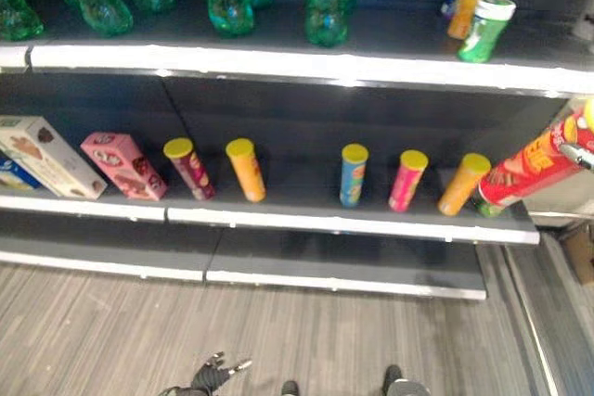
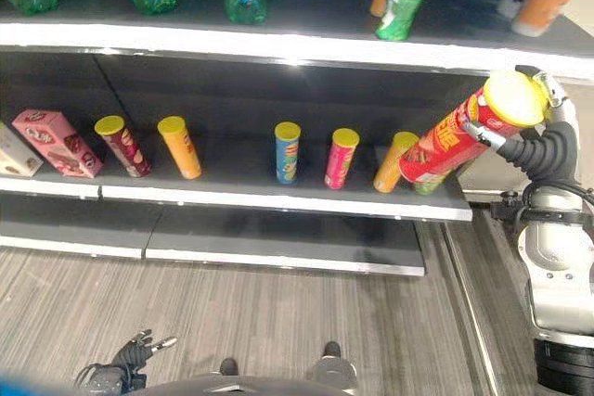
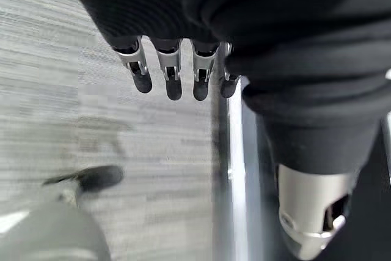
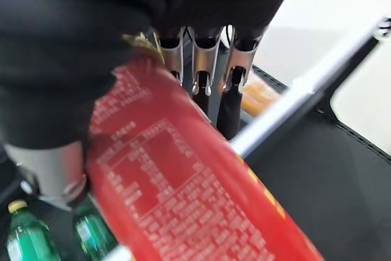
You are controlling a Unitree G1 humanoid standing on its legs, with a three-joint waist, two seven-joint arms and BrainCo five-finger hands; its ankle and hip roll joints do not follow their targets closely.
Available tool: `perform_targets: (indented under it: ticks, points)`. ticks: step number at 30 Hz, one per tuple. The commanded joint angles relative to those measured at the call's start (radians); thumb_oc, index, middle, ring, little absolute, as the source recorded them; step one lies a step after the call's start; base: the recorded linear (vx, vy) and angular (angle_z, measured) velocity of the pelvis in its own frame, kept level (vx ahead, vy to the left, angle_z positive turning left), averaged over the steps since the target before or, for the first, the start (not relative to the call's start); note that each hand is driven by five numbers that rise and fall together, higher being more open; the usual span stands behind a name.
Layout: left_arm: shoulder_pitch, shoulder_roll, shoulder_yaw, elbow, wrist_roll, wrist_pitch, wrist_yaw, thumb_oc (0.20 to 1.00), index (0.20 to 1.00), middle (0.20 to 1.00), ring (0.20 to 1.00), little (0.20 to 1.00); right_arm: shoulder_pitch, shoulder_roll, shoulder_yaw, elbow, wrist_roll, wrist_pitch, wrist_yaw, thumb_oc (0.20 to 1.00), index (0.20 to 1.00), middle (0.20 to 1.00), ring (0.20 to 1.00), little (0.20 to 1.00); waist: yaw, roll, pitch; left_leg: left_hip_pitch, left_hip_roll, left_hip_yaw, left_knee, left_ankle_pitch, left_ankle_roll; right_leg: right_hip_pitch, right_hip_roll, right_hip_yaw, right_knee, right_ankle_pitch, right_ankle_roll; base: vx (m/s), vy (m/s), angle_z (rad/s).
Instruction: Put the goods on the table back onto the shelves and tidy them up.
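We note the red chip can (image 2: 452, 144) tilted, yellow lid up and outward, its base dipping toward the right end of the middle shelf (image 2: 278, 199), just beside the orange can (image 2: 393, 161) and a green can (image 2: 430, 183) behind it. The right robot hand (image 2: 538, 132) is curled round its upper part; we judge the tilt serves to clear the upper shelf edge (image 2: 278, 44) on the way out. Further cans stand in a spaced row: pink (image 2: 341, 158), blue (image 2: 287, 151). The left robot hand (image 3: 177, 68) hangs over the floor (image 3: 73, 90), fingers straight, carrying nothing.
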Motion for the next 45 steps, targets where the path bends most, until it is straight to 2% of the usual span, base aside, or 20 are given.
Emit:
perform_targets:
  ticks: [1, 4, 7, 8, 9, 13, 16, 19, 21, 24, 26, 29, 30, 34, 36, 38, 39, 40, 41, 45]
  points:
    - [-0.053, 0.037, -0.003, -0.007, 0.023, -0.024, -0.008, 1.0, 1.0, 1.0, 1.0, 1.0, -0.074, -0.06, -0.019, -0.077, 0.038, -0.058, 0.032, 0.2, 0.2, 0.2, 0.2, 0.2, 0.03, -0.022, 0.006, 0.014, -0.077, 0.007, -0.012, -0.078, 0.003, -0.042, 0.082, -0.048, -0.075, 0.015, -0.029, 0.05, -0.053, -0.05]
    - [-0.043, 0.026, 0.009, -0.041, 0.013, -0.026, -0.002, 1.0, 1.0, 1.0, 1.0, 1.0, -0.083, -0.06, 0.077, -0.102, 0.035, -0.058, 0.088, 0.2, 0.2, 0.2, 0.2, 0.2, 0.041, -0.035, 0.009, -0.013, -0.072, 0.02, 0.101, -0.123, -0.01, 0.016, 0.082, -0.05, -0.139, 0.037, -0.043, 0.06, -0.082, 0.04]
    - [-0.021, 0.015, 0.018, -0.088, -0.004, -0.032, -0.006, 1.0, 1.0, 1.0, 1.0, 1.0, -0.09, -0.066, 0.16, -0.106, 0.052, -0.063, 0.144, 0.2, 0.2, 0.2, 0.2, 0.2, 0.066, -0.039, 0.037, -0.096, -0.054, 0.047, 0.343, -0.17, -0.048, 0.061, 0.066, -0.069, -0.157, 0.02, -0.053, 0.04, -0.087, 0.02]
    - [-0.021, 0.009, 0.023, -0.089, -0.01, -0.031, 0.0, 1.0, 1.0, 1.0, 1.0, 1.0, -0.102, -0.075, 0.197, -0.091, 0.043, -0.061, 0.152, 0.2, 0.2, 0.2, 0.2, 0.2, 0.071, -0.035, 0.05, -0.135, -0.036, 0.057, 0.44, -0.173, -0.063, 0.075, 0.065, -0.078, -0.157, 0.009, -0.06, 0.04, -0.035, -0.07]
    - [-0.015, -0.004, 0.039, -0.072, -0.025, -0.028, 0.008, 1.0, 1.0, 1.0, 1.0, 1.0, -0.11, -0.094, 0.25, -0.082, -0.006, -0.051, 0.17, 0.2, 0.2, 0.2, 0.2, 0.2, 0.083, -0.023, 0.061, -0.171, 0.007, 0.071, 0.504, -0.124, -0.085, 0.101, 0.063, -0.094, -0.157, -0.014, -0.07, 0.09, 0.016, -0.04]
    - [0.003, -0.008, 0.047, -0.057, -0.03, -0.035, 0.023, 1.0, 1.0, 1.0, 1.0, 1.0, -0.165, -0.095, 0.37, -0.056, -0.024, -0.047, 0.2, 0.2, 0.2, 0.2, 0.2, 0.2, 0.107, -0.006, 0.049, -0.126, 0.098, 0.061, 0.274, -0.081, -0.075, 0.103, 0.036, -0.098, -0.157, -0.026, -0.049, 0.13, 0.118, 0.06]
    - [-0.006, -0.006, 0.041, -0.024, -0.047, -0.04, 0.042, 1.0, 1.0, 1.0, 1.0, 1.0, -0.196, -0.103, 0.441, -0.002, -0.022, -0.055, 0.19, 0.2, 0.2, 0.2, 0.2, 0.2, 0.117, 0.017, 0.036, -0.141, 0.2, -0.017, 0.018, 0.091, -0.115, 0.102, 0.014, -0.084, -0.157, -0.056, -0.031, 0.13, 0.231, -0.04]
    - [-0.017, -0.003, 0.033, -0.016, -0.041, -0.038, 0.045, 1.0, 1.0, 1.0, 1.0, 1.0, -0.192, -0.114, 0.449, 0.014, -0.033, -0.049, 0.18, 0.2, 0.2, 0.2, 0.2, 0.2, 0.105, 0.033, 0.029, -0.196, 0.246, 0.003, -0.018, 0.121, -0.144, 0.122, -0.004, -0.09, -0.157, -0.076, -0.022, 0.16, 0.28, 0.56]
    - [-0.017, -0.003, 0.03, -0.015, -0.039, -0.038, 0.048, 1.0, 1.0, 1.0, 1.0, 1.0, -0.186, -0.114, 0.446, 0.011, -0.035, -0.045, 0.179, 0.2, 0.2, 0.2, 0.2, 0.2, 0.109, 0.04, 0.026, -0.206, 0.252, -0.009, -0.018, 0.135, -0.153, 0.133, -0.004, -0.09, -0.157, -0.081, -0.019, 0.13, 0.208, 0.41]
    - [-0.012, -0.003, 0.02, -0.019, -0.044, -0.041, 0.053, 1.0, 1.0, 1.0, 1.0, 1.0, -0.183, -0.105, 0.446, 0.004, -0.027, -0.041, 0.181, 0.2, 0.2, 0.2, 0.2, 0.2, 0.127, 0.06, 0.023, -0.196, 0.234, -0.104, -0.011, 0.151, -0.175, 0.173, -0.019, -0.064, -0.157, -0.093, -0.003, 0.23, 0.372, -0.14]
    - [-0.013, -0.009, 0.011, -0.006, -0.036, -0.04, 0.049, 1.0, 1.0, 1.0, 1.0, 1.0, -0.186, -0.098, 0.449, 0.002, -0.027, -0.04, 0.186, 0.2, 0.2, 0.2, 0.2, 0.2, 0.126, 0.065, 0.016, -0.176, 0.208, -0.15, 0.012, 0.119, -0.173, 0.191, -0.04, -0.041, -0.157, -0.083, 0.01, 0.24, 0.445, -0.05]
    - [-0.026, 0.0, -0.008, -0.002, -0.02, -0.036, 0.04, 1.0, 1.0, 1.0, 1.0, 1.0, -0.166, -0.083, 0.424, 0.001, -0.055, -0.031, 0.185, 0.2, 0.2, 0.2, 0.2, 0.2, 0.123, 0.036, -0.002, -0.166, 0.151, -0.123, 0.046, 0.058, -0.146, 0.197, -0.129, -0.028, -0.141, -0.034, 0.048, 0.23, 0.507, 0.21]
    - [-0.038, 0.02, -0.009, -0.002, -0.005, -0.035, 0.041, 1.0, 1.0, 1.0, 1.0, 1.0, -0.156, -0.062, 0.403, -0.009, -0.067, -0.021, 0.182, 0.2, 0.2, 0.2, 0.2, 0.2, 0.125, 0.01, -0.018, -0.156, 0.109, -0.084, 0.055, 0.023, -0.113, 0.166, -0.184, -0.023, -0.096, -0.005, 0.066, 0.18, 0.578, -0.16]
    - [-0.04, 0.053, 0.015, 0.016, 0.013, -0.026, 0.046, 1.0, 1.0, 1.0, 1.0, 1.0, -0.173, -0.03, 0.399, -0.009, -0.077, -0.012, 0.177, 0.2, 0.2, 0.2, 0.2, 0.2, 0.127, -0.014, -0.02, -0.12, 0.037, -0.037, 0.049, -0.015, -0.048, 0.094, -0.242, -0.013, 0.033, 0.076, 0.069, 0.08, 0.405, -0.28]
    - [-0.045, 0.065, 0.022, 0.044, 0.029, -0.018, 0.051, 1.0, 1.0, 1.0, 1.0, 1.0, -0.164, -0.015, 0.398, -0.011, -0.078, -0.012, 0.177, 0.2, 0.2, 0.2, 0.2, 0.2, 0.123, -0.017, -0.015, -0.101, 0.022, -0.028, 0.025, -0.016, -0.033, 0.064, -0.226, -0.015, 0.079, 0.094, 0.058, 0.06, 0.27, -0.33]
    - [-0.053, 0.07, 0.029, 0.062, 0.033, -0.014, 0.054, 1.0, 1.0, 1.0, 1.0, 1.0, -0.138, -0.01, 0.385, -0.021, -0.076, -0.006, 0.183, 0.2, 0.2, 0.2, 0.2, 0.2, 0.108, -0.011, -0.008, -0.078, 0.011, -0.034, -0.002, -0.011, -0.025, 0.037, -0.172, 0.016, 0.075, 0.067, 0.045, 0.07, 0.16, -0.15]
    - [-0.053, 0.07, 0.029, 0.062, 0.033, -0.014, 0.054, 1.0, 1.0, 1.0, 1.0, 1.0, -0.137, -0.01, 0.385, -0.021, -0.076, -0.006, 0.183, 0.2, 0.2, 0.2, 0.2, 0.2, 0.108, -0.011, -0.007, -0.077, 0.011, -0.034, -0.002, -0.012, -0.025, 0.037, -0.172, 0.016, 0.075, 0.067, 0.045, 0.1, 0.124, 0.2]
    - [-0.067, 0.065, 0.029, 0.081, 0.035, -0.014, 0.06, 1.0, 1.0, 1.0, 1.0, 1.0, -0.127, -0.008, 0.378, -0.024, -0.068, -0.005, 0.183, 0.2, 0.2, 0.2, 0.2, 0.2, 0.095, -0.007, 0.0, -0.074, -0.005, -0.039, -0.008, -0.016, -0.021, 0.022, -0.131, 0.021, 0.015, 0.034, 0.034, 0.09, 0.098, 0.24]
    - [-0.072, 0.063, 0.03, 0.084, 0.03, -0.014, 0.059, 1.0, 1.0, 1.0, 1.0, 1.0, -0.131, -0.01, 0.377, -0.024, -0.065, -0.004, 0.183, 0.2, 0.2, 0.2, 0.2, 0.2, 0.092, -0.006, 0.009, -0.071, -0.01, -0.044, -0.007, -0.019, -0.019, 0.007, -0.123, 0.025, -0.013, 0.039, 0.034, 0.13, 0.098, 0.08]
    - [-0.079, 0.046, 0.035, 0.096, 0.016, -0.016, 0.064, 1.0, 1.0, 1.0, 1.0, 1.0, -0.167, -0.009, 0.406, -0.013, -0.043, -0.004, 0.183, 0.2, 0.2, 0.2, 0.2, 0.2, 0.087, -0.013, 0.037, -0.05, -0.019, -0.054, -0.007, -0.033, -0.02, -0.048, -0.107, 0.036, -0.12, 0.097, 0.053, 0.08, -0.027, 0.23]
